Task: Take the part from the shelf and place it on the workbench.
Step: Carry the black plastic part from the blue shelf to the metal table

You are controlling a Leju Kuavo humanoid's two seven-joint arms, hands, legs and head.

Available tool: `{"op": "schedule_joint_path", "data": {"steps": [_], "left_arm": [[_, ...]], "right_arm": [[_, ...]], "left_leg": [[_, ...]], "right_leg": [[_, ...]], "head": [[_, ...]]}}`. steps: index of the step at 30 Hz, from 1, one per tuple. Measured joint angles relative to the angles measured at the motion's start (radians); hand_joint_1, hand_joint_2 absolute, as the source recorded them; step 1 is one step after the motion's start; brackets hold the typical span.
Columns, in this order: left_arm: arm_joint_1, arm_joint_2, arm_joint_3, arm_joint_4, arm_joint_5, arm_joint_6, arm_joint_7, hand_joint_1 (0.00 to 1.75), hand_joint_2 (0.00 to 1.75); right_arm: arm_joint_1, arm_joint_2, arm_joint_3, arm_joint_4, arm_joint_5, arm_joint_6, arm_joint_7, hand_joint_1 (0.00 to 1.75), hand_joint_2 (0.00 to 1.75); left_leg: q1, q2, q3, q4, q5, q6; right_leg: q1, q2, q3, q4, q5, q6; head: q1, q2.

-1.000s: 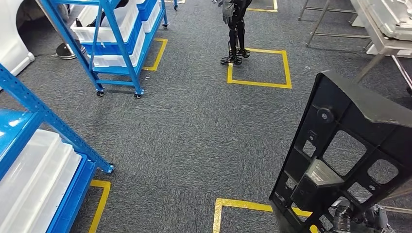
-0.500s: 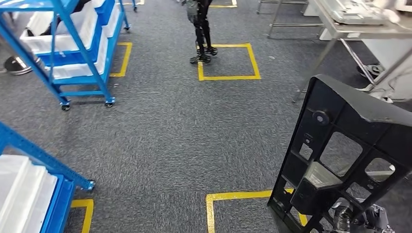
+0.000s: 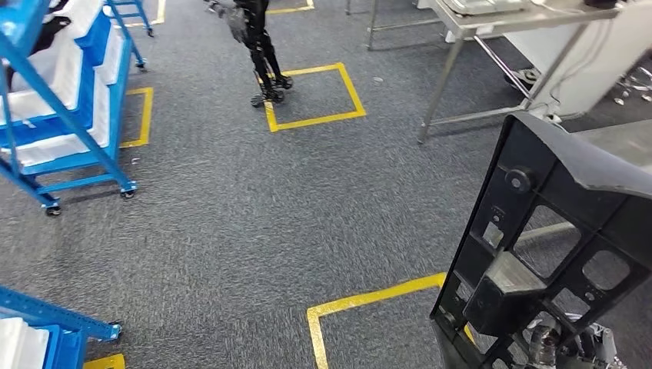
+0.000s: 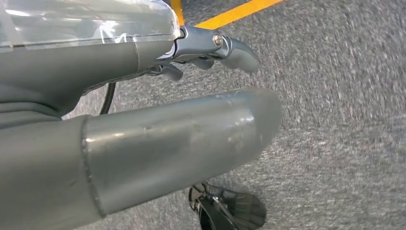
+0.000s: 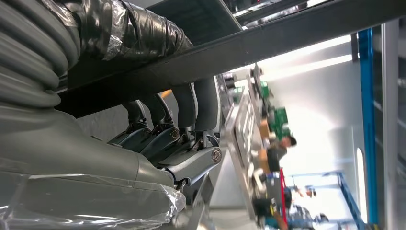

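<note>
The part [image 3: 561, 231] is a large black plastic frame with several cut-outs, standing upright at the lower right of the head view. My right hand [image 3: 565, 347] grips it from below at its bottom edge. In the right wrist view the dark fingers [image 5: 191, 108] hook around a black bar of the part [image 5: 268, 45]. A metal workbench [image 3: 492, 17] stands at the far right, with a grey surface [image 3: 615, 138] just behind the part. My left hand [image 4: 210, 48] hangs over the grey carpet and holds nothing, its fingers apart from the thick thumb [image 4: 191, 139].
A blue wheeled shelf [image 3: 73, 115] with white bins stands at the left, and a blue frame corner [image 3: 54, 315] lies at the lower left. Another robot's dark legs [image 3: 265, 65] stand beside a yellow floor square [image 3: 315, 96]. Yellow tape [image 3: 369, 304] marks the carpet in front of me.
The whole view has swung to the right: shelves and the yellow square slid left and the workbench came further into view. The part stays in my right hand.
</note>
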Motion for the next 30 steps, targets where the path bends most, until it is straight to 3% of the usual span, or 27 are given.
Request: {"op": "schedule_joint_path", "data": {"steps": [1, 2, 4, 5, 7, 8, 9, 10, 12, 13, 15, 16, 17, 19, 20, 22, 23, 25, 27, 29, 30], "left_arm": [[0.002, 0.001, 0.0, 0.0, 0.0, 0.0, 0.0, 0.0, 0.0], [0.002, 0.002, 0.0, 0.0, 0.0, 0.0, 0.0, 0.0, 0.0], [0.002, 0.004, 0.001, 0.0, 0.001, 0.0, 0.0, 0.0, 0.0], [0.002, 0.005, 0.001, 0.0, 0.001, 0.0, 0.0, 0.0, 0.0], [0.002, 0.006, 0.001, 0.0, 0.001, -0.001, 0.0, 0.0, 0.0], [0.002, 0.006, 0.002, 0.0, 0.001, -0.001, 0.0, 0.0, 0.0], [0.003, 0.006, 0.002, 0.0, 0.001, -0.001, 0.001, 0.0, 0.0], [0.003, 0.006, 0.004, 0.0, 0.001, -0.001, 0.001, 0.0, 0.0], [0.002, 0.007, 0.008, -0.001, 0.002, -0.001, 0.001, 0.0, 0.0], [0.002, 0.008, 0.011, -0.001, 0.002, -0.002, 0.001, 0.0, 0.0], [0.004, 0.008, 0.016, -0.001, 0.002, -0.002, 0.002, 0.0, 0.0], [0.005, 0.008, 0.017, -0.001, 0.002, -0.002, 0.003, 0.0, 0.0], [0.004, 0.008, 0.018, -0.001, 0.002, -0.002, 0.003, 0.0, 0.0], [0.001, 0.007, 0.019, -0.001, 0.002, -0.002, 0.003, 0.0, 0.0], [-0.001, 0.006, 0.019, -0.001, 0.002, -0.002, 0.003, 0.0, 0.0], [-0.003, 0.003, 0.019, -0.001, 0.002, -0.002, 0.003, 0.0, 0.0], [-0.003, 0.002, 0.019, -0.001, 0.002, -0.002, 0.003, 0.0, 0.0], [-0.006, 0.0, 0.019, -0.001, 0.002, -0.003, 0.003, 0.0, 0.0], [-0.007, 0.0, 0.02, -0.001, 0.002, -0.004, 0.003, 0.0, 0.0], [-0.004, 0.001, 0.02, -0.001, 0.003, -0.004, 0.003, 0.0, 0.0], [-0.002, 0.001, 0.02, -0.001, 0.004, -0.005, 0.004, 0.0, 0.0]], "right_arm": [[0.001, 0.0, 0.0, 0.0, 0.0, 0.0, 0.0, 1.75, 1.75], [0.001, 0.0, 0.0, 0.0, 0.0, 0.0, 0.0, 1.75, 1.75], [0.001, 0.0, 0.002, 0.0, 0.0, -0.001, 0.0, 1.75, 1.75], [0.001, 0.0, 0.002, 0.0, 0.0, -0.002, 0.0, 1.75, 1.75], [0.001, 0.0, 0.004, 0.0, 0.001, -0.003, 0.001, 1.75, 1.75], [0.002, 0.0, 0.005, 0.0, 0.002, -0.004, 0.001, 1.75, 1.75], [0.003, 0.0, 0.006, 0.0, 0.002, -0.005, 0.001, 1.75, 1.75], [0.005, 0.0, 0.006, 0.0, 0.003, -0.007, 0.001, 1.75, 1.75], [0.003, 0.0, 0.007, 0.0, 0.004, -0.013, 0.003, 1.75, 1.75], [0.0, 0.0, 0.008, 0.0, 0.005, -0.017, 0.004, 1.75, 1.75], [-0.003, 0.0, 0.01, 0.0, 0.006, -0.021, 0.005, 1.75, 1.75], [-0.003, 0.0, 0.011, 0.0, 0.007, -0.021, 0.005, 1.75, 1.75], [-0.003, 0.0, 0.011, 0.0, 0.007, -0.021, 0.005, 1.75, 1.75], [-0.003, 0.0, 0.012, 0.0, 0.006, -0.021, 0.005, 1.75, 1.75], [-0.003, 0.0, 0.012, 0.0, 0.006, -0.021, 0.005, 1.75, 1.75], [-0.004, 0.0, 0.014, 0.0, 0.007, -0.021, 0.005, 1.75, 1.75], [-0.003, 0.0, 0.014, 0.0, 0.007, -0.021, 0.005, 1.75, 1.75], [0.002, 0.0, 0.015, 0.0, 0.007, -0.022, 0.005, 1.75, 1.75], [0.005, 0.0, 0.015, -0.001, 0.008, -0.023, 0.005, 1.75, 1.75], [0.004, 0.0, 0.017, -0.001, 0.009, -0.023, 0.006, 1.75, 1.75], [0.004, 0.0, 0.018, -0.001, 0.01, -0.023, 0.006, 1.75, 1.75]], "left_leg": [[0.001, -0.001, -0.015, 0.023, 0.004, -0.004], [0.003, -0.002, -0.012, 0.008, 0.028, -0.007], [0.01, -0.023, 0.032, -0.102, 0.104, -0.016], [0.014, -0.049, 0.054, -0.157, 0.126, -0.019], [0.016, -0.085, 0.07, -0.203, 0.13, -0.011], [0.015, -0.089, 0.069, -0.205, 0.127, -0.004], [0.015, -0.077, 0.068, -0.204, 0.129, 0.004], [0.015, -0.064, 0.068, -0.206, 0.132, 0.01], [0.016, -0.04, 0.068, -0.211, 0.136, 0.02], [0.014, -0.027, 0.069, -0.212, 0.136, 0.024], [0.01, 0.002, 0.069, -0.212, 0.134, 0.028], [0.008, 0.016, 0.069, -0.212, 0.132, 0.029], [0.007, 0.029, 0.071, -0.212, 0.13, 0.03], [0.005, 0.052, 0.08, -0.213, 0.124, 0.03], [0.003, 0.062, 0.085, -0.215, 0.121, 0.029], [0.001, 0.08, 0.092, -0.221, 0.117, 0.024], [0.001, 0.09, 0.096, -0.225, 0.116, 0.021], [0.0, 0.103, 0.11, -0.233, 0.114, 0.014], [0.0, 0.066, 0.104, -0.202, 0.09, 0.007], [0.002, 0.015, 0.054, -0.099, 0.039, 0.002], [0.004, 0.004, 0.021, -0.039, 0.016, -0.001]], "right_leg": [[-0.001, 0.015, 0.0, 0.003, -0.001, 0.001], [-0.004, 0.031, 0.0, 0.007, -0.003, 0.004], [-0.011, 0.06, -0.002, 0.025, -0.012, 0.015], [-0.012, 0.073, -0.008, 0.039, -0.018, 0.023], [-0.013, 0.096, -0.024, 0.058, -0.025, 0.037], [-0.013, 0.107, -0.032, 0.062, -0.023, 0.043], [-0.015, 0.119, -0.037, 0.062, -0.02, 0.048], [-0.016, 0.114, -0.041, 0.065, -0.02, 0.052], [-0.014, 0.066, -0.065, 0.111, -0.047, 0.059], [-0.014, 0.032, -0.089, 0.162, -0.074, 0.062], [-0.015, 0.003, -0.15, 0.282, -0.125, 0.067], [-0.015, 0.0, -0.168, 0.315, -0.131, 0.066], [-0.014, -0.001, -0.167, 0.312, -0.116, 0.063], [-0.006, -0.016, -0.113, 0.206, -0.05, 0.048], [0.003, -0.039, -0.079, 0.142, -0.026, 0.037], [0.019, -0.075, -0.041, 0.065, -0.011, 0.018], [0.024, -0.078, -0.038, 0.057, -0.014, 0.013], [0.022, -0.056, -0.03, 0.037, -0.006, 0.008], [0.012, -0.035, -0.012, 0.009, 0.005, 0.004], [0.006, -0.013, -0.004, -0.001, 0.009, 0.0], [0.006, -0.001, -0.004, 0.0, 0.008, -0.002]], "head": [[0.0, 0.0], [0.0, 0.0], [0.0, 0.0], [0.0, 0.0], [0.0, 0.0], [0.001, 0.0], [0.001, 0.0], [0.001, 0.0], [0.002, 0.0], [0.002, 0.0], [0.003, 0.0], [0.003, 0.0], [0.003, 0.0], [0.003, 0.0], [0.003, 0.0], [0.003, 0.0], [0.003, 0.0], [0.003, 0.0], [0.002, 0.0], [0.002, 0.0], [0.002, 0.0]]}}
